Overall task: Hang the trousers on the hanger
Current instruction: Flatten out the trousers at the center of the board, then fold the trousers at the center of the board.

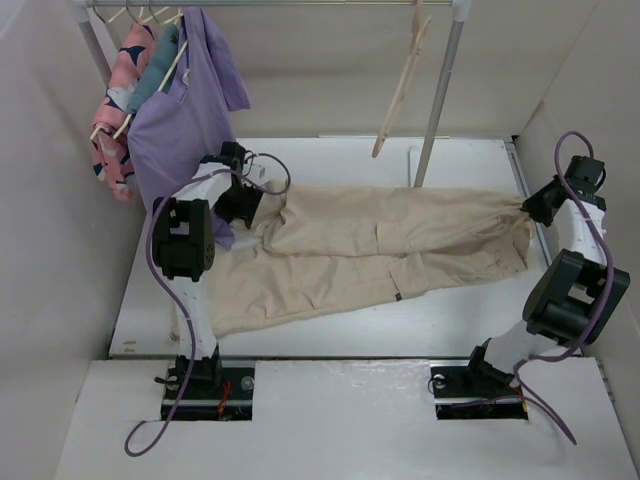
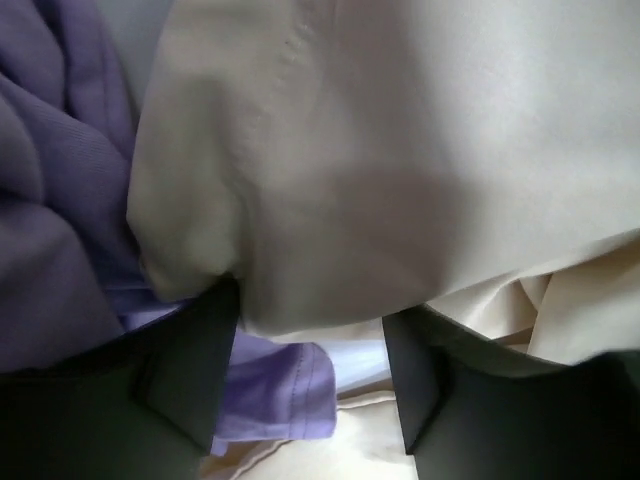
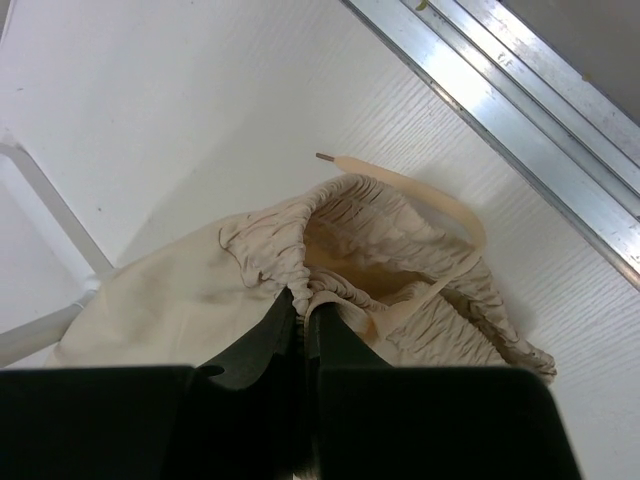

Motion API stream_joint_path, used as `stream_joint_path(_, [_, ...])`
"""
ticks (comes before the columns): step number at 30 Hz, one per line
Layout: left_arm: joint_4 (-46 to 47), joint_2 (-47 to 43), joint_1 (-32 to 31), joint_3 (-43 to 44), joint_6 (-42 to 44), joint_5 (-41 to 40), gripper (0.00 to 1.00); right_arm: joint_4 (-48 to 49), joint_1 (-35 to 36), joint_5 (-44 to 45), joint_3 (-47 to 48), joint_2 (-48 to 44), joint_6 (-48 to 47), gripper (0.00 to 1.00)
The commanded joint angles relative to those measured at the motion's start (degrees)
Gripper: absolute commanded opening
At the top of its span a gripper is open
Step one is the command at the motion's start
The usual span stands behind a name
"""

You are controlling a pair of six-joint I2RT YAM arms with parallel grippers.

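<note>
Right end effector (image 3: 303,310) pinches the trousers (image 1: 390,250) at the waist; their legs lie on the surface (image 1: 450,320). Left end effector (image 2: 310,330) has its fingers apart by the leg ends. The hanger (image 1: 403,90) hangs bare on the rail (image 1: 300,4), so hanging is not started.

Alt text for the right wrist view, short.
The right gripper is shut on the gathered waistband of beige trousers partly lying on a white table. A loose drawstring curls beside it, and a metal rail crosses the upper right corner.
</note>
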Motion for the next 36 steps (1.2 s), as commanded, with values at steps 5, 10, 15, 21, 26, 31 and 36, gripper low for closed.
stream_joint_path(5, [-3.94, -2.09, -0.04, 2.75, 3.44, -0.78, 0.00, -0.11, 0.35, 0.52, 5.99, 0.38, -1.01, 0.00])
stream_joint_path(10, [-5.60, -4.90, -0.04, 4.78, 3.44, 1.06, 0.00, -1.35, 0.35, 1.13, 7.05, 0.38, -1.01, 0.00])
stream_joint_path(15, [-9.21, -10.25, -1.18, 7.50, 5.36, -0.16, 0.00, -3.27, 0.35, -0.80, 9.06, 1.87, -2.32, 0.00])
stream_joint_path(21, [-17.91, -22.38, -1.18, 2.77, 11.87, -4.02, 0.00, -5.48, 0.35, -0.20, 11.53, 5.30, -4.08, 0.00])
stream_joint_path(26, [-23.62, -34.58, -1.18, -8.28, 17.84, -9.65, 0.00, -6.87, -0.45, 3.76, 14.25, 5.30, -5.22, 0.00])
stream_joint_path(31, [-23.63, -46.11, -1.18, -21.56, 23.90, -19.65, 0.00, -7.59, -0.45, 6.49, 16.10, 5.30, -6.46, 0.00])
stream_joint_path(36, [-23.63, -52.71, -0.66, -36.83, 27.60, -24.51, 0.00, -8.11, -0.97, 6.50, 12.70, 4.78, -6.98, 0.00])
